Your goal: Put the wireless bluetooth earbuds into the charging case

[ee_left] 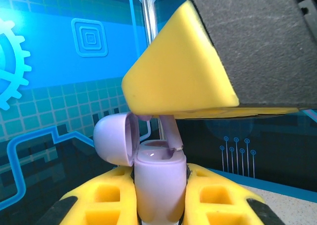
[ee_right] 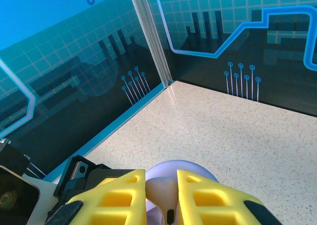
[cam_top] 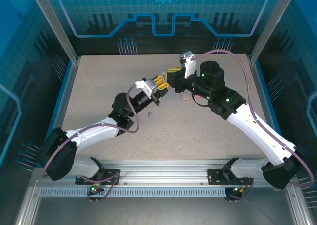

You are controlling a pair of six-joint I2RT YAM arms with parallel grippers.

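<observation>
My left gripper (ee_left: 158,183) is shut on a purple charging case (ee_left: 159,197), held upright with its lid (ee_left: 113,138) hinged open to the left. From above, my right gripper (ee_right: 161,185) is shut on a purple earbud (ee_left: 171,131). The earbud's stem tip touches the rim of the case's open well. In the right wrist view the earbud (ee_right: 162,193) sits between the yellow fingers, and the case's rounded lid (ee_right: 184,166) lies just beyond. In the top view both grippers meet tip to tip above the table's middle back, left (cam_top: 161,85) and right (cam_top: 172,76).
A small pink item (cam_top: 184,97) lies on the speckled table just below the right gripper. A tiny purple earbud (cam_top: 149,115) lies near the left forearm. Glass walls and aluminium posts (cam_top: 68,41) close in the back and sides.
</observation>
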